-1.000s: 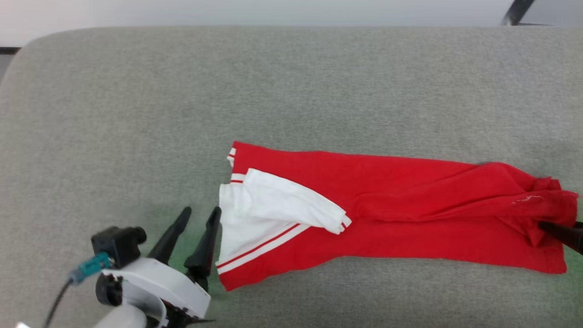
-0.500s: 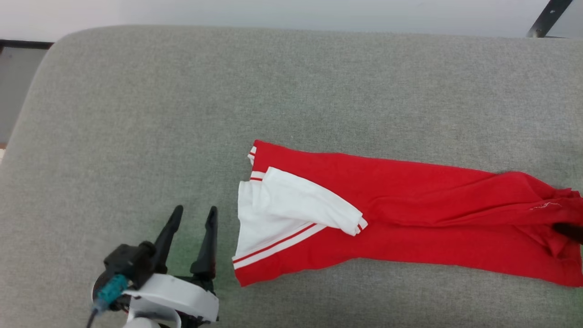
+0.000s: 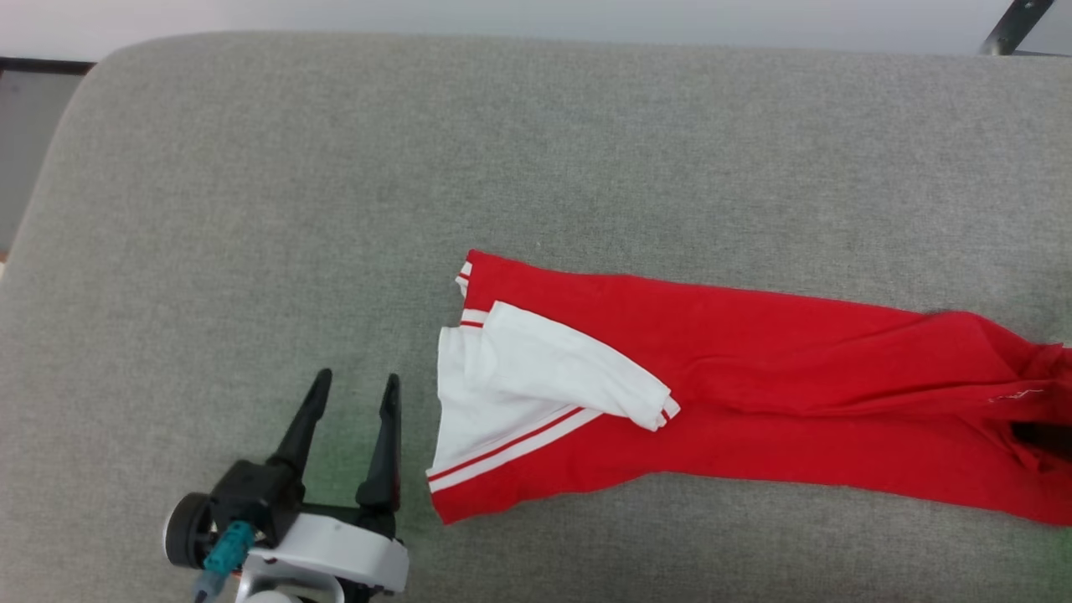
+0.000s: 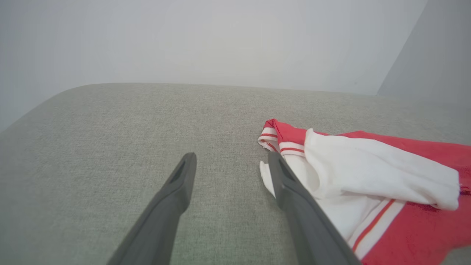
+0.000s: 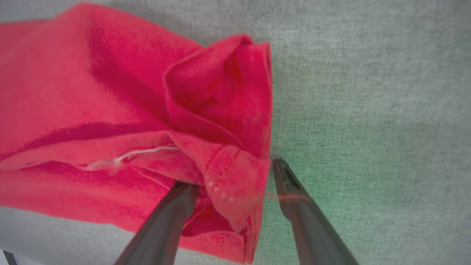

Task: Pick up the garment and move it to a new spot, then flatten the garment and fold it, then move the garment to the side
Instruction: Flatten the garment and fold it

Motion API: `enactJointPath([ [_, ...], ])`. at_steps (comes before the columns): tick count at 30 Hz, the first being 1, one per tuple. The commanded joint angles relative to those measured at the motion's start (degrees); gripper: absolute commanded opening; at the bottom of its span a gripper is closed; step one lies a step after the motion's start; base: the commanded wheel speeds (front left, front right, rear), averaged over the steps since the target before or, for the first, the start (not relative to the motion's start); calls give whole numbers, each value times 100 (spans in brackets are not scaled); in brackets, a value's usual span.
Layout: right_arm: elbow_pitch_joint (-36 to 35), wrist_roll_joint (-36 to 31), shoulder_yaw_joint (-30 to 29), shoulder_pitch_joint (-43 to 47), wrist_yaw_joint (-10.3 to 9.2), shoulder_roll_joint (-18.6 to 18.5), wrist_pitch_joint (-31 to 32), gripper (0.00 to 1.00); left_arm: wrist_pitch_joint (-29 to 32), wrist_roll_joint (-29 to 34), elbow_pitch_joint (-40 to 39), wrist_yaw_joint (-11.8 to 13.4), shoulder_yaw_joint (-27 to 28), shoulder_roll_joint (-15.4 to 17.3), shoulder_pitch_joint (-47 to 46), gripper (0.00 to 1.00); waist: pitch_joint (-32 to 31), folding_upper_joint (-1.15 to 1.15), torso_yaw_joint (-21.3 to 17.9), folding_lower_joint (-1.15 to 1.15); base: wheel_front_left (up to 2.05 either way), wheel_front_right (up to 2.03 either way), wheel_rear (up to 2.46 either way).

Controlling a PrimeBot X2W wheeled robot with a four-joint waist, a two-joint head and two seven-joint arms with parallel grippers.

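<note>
Left gripper [image 3: 357, 379]: its jaws are standing wide apart, gripping nothing, with both fingers lying over the bare grey cushion [image 3: 251, 209].
Garment [image 3: 754, 368]: it is lying on the cushion as a long folded strip. Its white-sleeved end is sitting just beside the left gripper's right-hand finger, and its red hem end is reaching the right gripper.
Right gripper [image 5: 232, 176]: its jaws are gaping around a bunched hem corner. One fingertip is disappearing under the fold, and the other is lying just beside the cloth.

The garment [image 3: 754, 394] is bright red with white sleeves and red-striped white trim, on a grey-green cushion [image 3: 251, 209].
</note>
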Motion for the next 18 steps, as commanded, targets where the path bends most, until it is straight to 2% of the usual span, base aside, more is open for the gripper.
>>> enactJointPath([
  [1, 117, -101, 87, -9, -10, 106, -27, 88, -7, 160, 57, -98, 98, -67, 1, 100, 46, 0, 25, 0, 0, 0, 0],
  [2, 162, -140, 150, 10, -10, 132, -43, 44, -7, 181, 77, -150, 145, -132, -16, 100, 59, 0, 36, 0, 0, 0, 0],
  [3, 205, -164, 189, 17, -10, 165, -59, 14, -7, 259, 117, -197, 183, -168, -17, 100, 68, 0, 47, 0, 0, 0, 0],
  [4, 254, -173, 205, 15, -10, 194, -74, 0, -7, 326, 138, -232, 230, -187, -31, 100, 75, 0, 56, 0, 0, 0, 0],
  [9, 380, -76, 266, -4, -10, 185, -109, 0, -7, 486, 224, -458, 460, -350, -58, 100, 73, 0, 80, 0, 0, 0, 0],
  [18, 410, 72, 109, -198, -10, 46, -405, 0, -7, 700, 234, -610, 814, -481, 53, 100, -58, 0, -65, 0, 0, 0, 0],
])
